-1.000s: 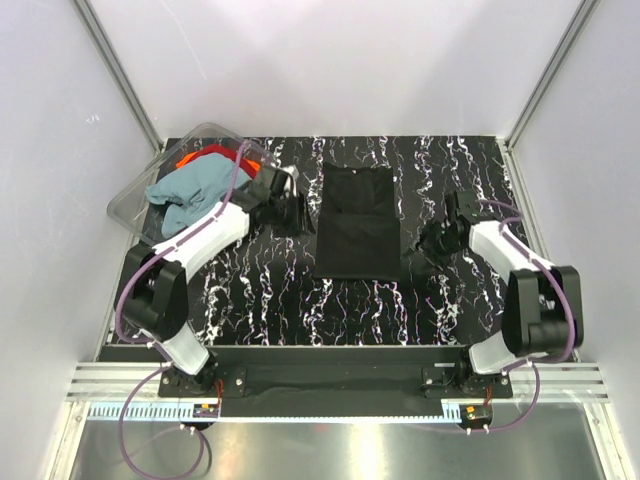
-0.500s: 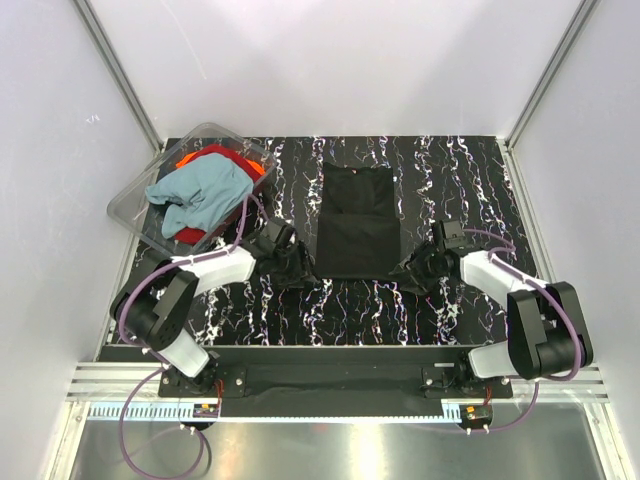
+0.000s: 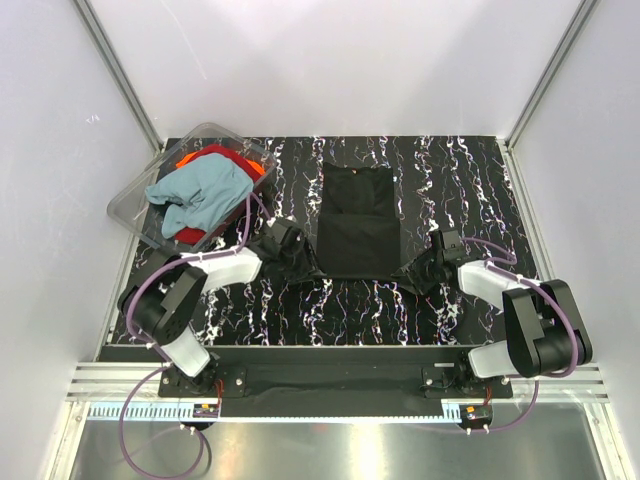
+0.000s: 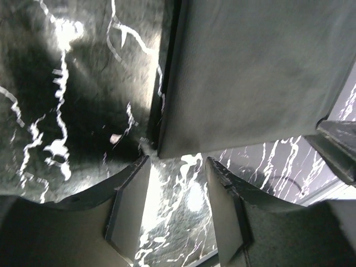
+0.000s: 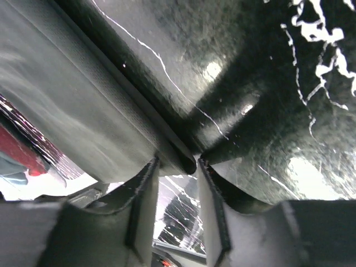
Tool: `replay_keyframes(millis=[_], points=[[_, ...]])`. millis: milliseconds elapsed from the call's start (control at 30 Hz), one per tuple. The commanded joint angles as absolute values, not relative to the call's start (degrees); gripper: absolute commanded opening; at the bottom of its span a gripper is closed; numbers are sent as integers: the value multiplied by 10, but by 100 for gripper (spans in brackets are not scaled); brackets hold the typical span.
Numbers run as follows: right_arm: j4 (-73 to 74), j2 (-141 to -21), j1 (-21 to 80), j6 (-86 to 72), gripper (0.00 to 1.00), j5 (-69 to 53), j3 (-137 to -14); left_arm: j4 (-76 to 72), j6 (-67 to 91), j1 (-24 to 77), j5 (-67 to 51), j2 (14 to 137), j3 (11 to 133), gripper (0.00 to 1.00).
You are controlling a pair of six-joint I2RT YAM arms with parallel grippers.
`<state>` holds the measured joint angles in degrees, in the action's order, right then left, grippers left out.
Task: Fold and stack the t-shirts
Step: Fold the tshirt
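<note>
Top view: the black t-shirt [image 3: 357, 215] lies flat as a folded rectangle in the middle of the counter [image 3: 470, 170], its long side running away from you. Your left tool [image 3: 303, 262] sits low at the shirt's near left corner, and your right tool [image 3: 412, 272] sits at its near right corner.

Left wrist view: the fingers [image 4: 129, 203] stand well parted with bare counter showing between them. The shirt's corner lies just beyond the tips, not between them.

Right wrist view: your right tool's fingers [image 5: 143, 206] are parted more narrowly (light shows through the gap). The shirt's folded edge meets the mouth right at the tips. Whether the tips touch the cloth cannot be told.

Top view, far left corner of the counter: the teal-blue t-shirt [image 3: 200, 192] and the red-orange t-shirt [image 3: 215, 155] lie crumpled together in the clear tub [image 3: 140, 183], teal on top, apart from both tools.
</note>
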<state>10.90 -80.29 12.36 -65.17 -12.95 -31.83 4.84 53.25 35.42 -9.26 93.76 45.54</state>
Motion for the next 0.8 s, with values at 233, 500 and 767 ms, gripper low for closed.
replay_keyframes(millis=[233,500,767], points=[[76,-812,129,-661,15,-87,-294,49,536,357,-44,987,461,40],[76,-800,129,-640,0,-87,-294,61,526,361,-35,971,465,5],[140,-717,129,-579,0,-94,-310,118,500,390,-9,904,477,0]])
